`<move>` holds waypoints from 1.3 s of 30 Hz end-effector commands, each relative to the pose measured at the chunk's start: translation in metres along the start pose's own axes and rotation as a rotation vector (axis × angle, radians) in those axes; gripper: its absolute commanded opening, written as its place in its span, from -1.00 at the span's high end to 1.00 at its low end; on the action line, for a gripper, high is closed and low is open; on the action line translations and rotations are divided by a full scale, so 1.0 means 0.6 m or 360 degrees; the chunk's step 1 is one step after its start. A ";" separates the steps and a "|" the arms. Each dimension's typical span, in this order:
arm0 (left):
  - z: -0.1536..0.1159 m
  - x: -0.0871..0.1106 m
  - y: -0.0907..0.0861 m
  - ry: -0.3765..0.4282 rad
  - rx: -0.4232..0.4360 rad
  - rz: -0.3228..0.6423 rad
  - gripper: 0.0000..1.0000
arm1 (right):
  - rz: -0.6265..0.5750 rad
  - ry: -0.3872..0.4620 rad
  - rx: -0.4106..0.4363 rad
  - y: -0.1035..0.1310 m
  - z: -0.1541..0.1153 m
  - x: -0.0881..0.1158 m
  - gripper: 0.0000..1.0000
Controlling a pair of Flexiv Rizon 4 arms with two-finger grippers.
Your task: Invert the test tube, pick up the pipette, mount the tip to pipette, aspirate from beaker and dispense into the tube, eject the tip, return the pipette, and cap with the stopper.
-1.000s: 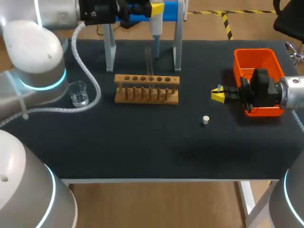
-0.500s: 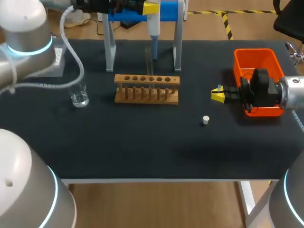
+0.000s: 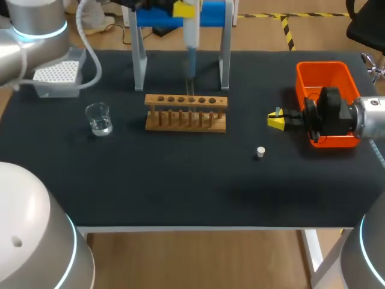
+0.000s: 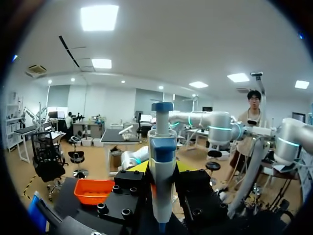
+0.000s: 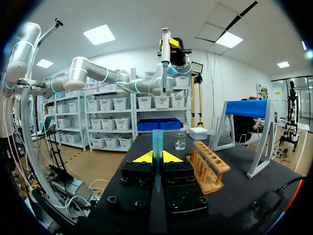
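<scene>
My left gripper [image 3: 187, 9] is at the table's far edge, beside the blue stand [image 3: 213, 13]. It is shut on the white and blue pipette [image 3: 191, 37], which hangs upright above the wooden rack [image 3: 186, 112]. In the left wrist view the pipette [image 4: 162, 161] stands between the fingers of the left gripper [image 4: 162, 171]. A clear test tube [image 3: 189, 86] stands in the rack, faint behind the pipette's end. My right gripper [image 3: 276, 122] hovers left of the orange bin [image 3: 325, 72], shut on a blue pipette tip [image 5: 157, 147]. The beaker [image 3: 98, 118] stands at the left, and the white stopper [image 3: 260, 152] lies near the middle.
A tip box [image 3: 57, 75] sits at the far left corner. The stand's grey legs [image 3: 139, 60] rise behind the rack. From the right wrist view, the rack [image 5: 210, 164], beaker [image 5: 180, 142] and stand [image 5: 244, 110] lie ahead of the right gripper [image 5: 157, 157].
My left arm has swung up and away to the left, uncovering the tip box, and has carried the pipette slightly left. The right arm has kept still.
</scene>
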State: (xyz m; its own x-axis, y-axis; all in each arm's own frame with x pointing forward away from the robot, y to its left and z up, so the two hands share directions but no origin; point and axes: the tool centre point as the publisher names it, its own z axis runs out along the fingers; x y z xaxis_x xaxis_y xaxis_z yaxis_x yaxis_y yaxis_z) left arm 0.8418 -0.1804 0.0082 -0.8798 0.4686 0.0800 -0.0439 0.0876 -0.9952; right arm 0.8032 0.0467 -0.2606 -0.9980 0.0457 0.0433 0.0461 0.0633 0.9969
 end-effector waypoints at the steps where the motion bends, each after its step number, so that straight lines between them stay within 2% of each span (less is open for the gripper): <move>1: -0.024 0.024 0.014 -0.0065 0.0014 0.0003 1.00 | 0.0000 0.0003 0.0001 0.000 -0.002 0.000 1.00; 8: -0.031 0.059 0.021 -0.0299 -0.0008 0.0009 1.00 | 0.0000 0.0003 0.0001 0.000 -0.002 0.000 1.00; 13: -0.019 0.064 0.023 -0.0338 0.0008 -0.0016 1.00 | 0.0000 0.0003 0.0001 0.000 -0.002 0.000 1.00; 17: -0.012 0.066 0.021 -0.0440 0.0032 -0.0049 1.00 | 0.0000 0.0003 0.0001 0.000 -0.002 0.000 1.00; 20: -0.003 0.063 0.018 -0.0408 0.0051 -0.0069 1.00 | 0.0000 0.0003 0.0001 0.000 -0.002 0.000 1.00; 21: 0.004 0.060 0.015 -0.0312 0.0072 -0.0024 1.00 | 0.0000 0.0003 0.0001 0.000 -0.002 0.000 1.00; 39: 0.005 0.060 0.020 -0.0320 0.0082 -0.0023 1.00 | 0.0000 0.0003 0.0001 0.000 -0.002 0.000 1.00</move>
State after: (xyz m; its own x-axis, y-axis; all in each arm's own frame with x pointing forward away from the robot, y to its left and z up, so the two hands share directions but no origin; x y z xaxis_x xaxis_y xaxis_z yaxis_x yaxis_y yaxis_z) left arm 0.8089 -0.1649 0.0020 -0.9545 0.2849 0.0881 -0.0767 0.0509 -0.9958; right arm 0.8032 0.0467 -0.2606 -0.9980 0.0457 0.0433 0.0461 0.0634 0.9969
